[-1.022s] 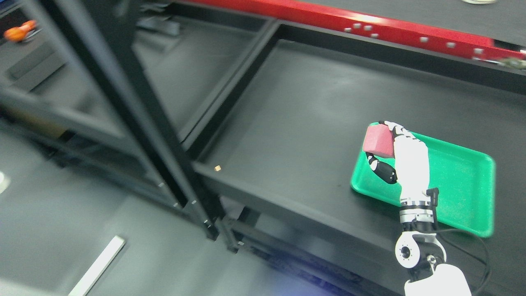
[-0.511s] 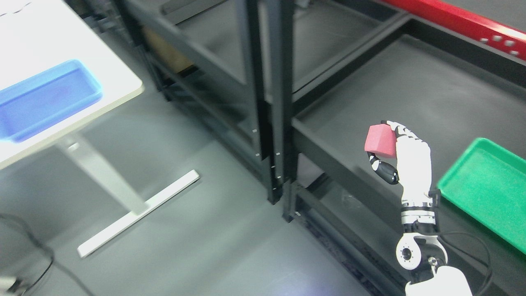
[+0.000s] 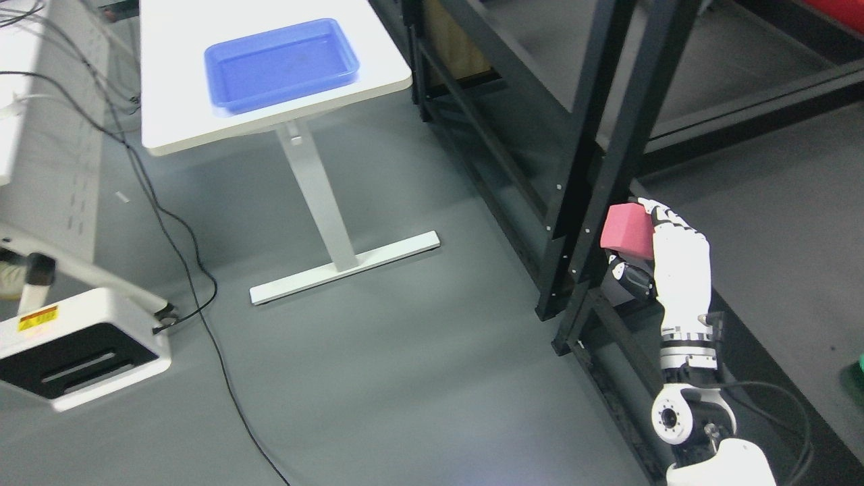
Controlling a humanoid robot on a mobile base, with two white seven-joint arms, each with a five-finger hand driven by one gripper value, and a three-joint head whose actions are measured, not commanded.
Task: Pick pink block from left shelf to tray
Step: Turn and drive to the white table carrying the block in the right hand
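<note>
A small yellow and red warning sticker [image 3: 37, 317] is showing on the white machine base [image 3: 81, 347] at lower left. Its print is appearing too small to read. No other text is showing.

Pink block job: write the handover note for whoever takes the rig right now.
Right hand: shut on the pink block, held up in the air in front of the black shelf frame.
Left hand: not in view.
Blue tray: on the white table at upper left, nothing in it. A sliver of something green shows at the right edge; too little is visible to say what it is.
Done: block is picked and off the shelf.
Left: carry the block to the tray, presumably the blue one ahead, set it inside and release.
</note>
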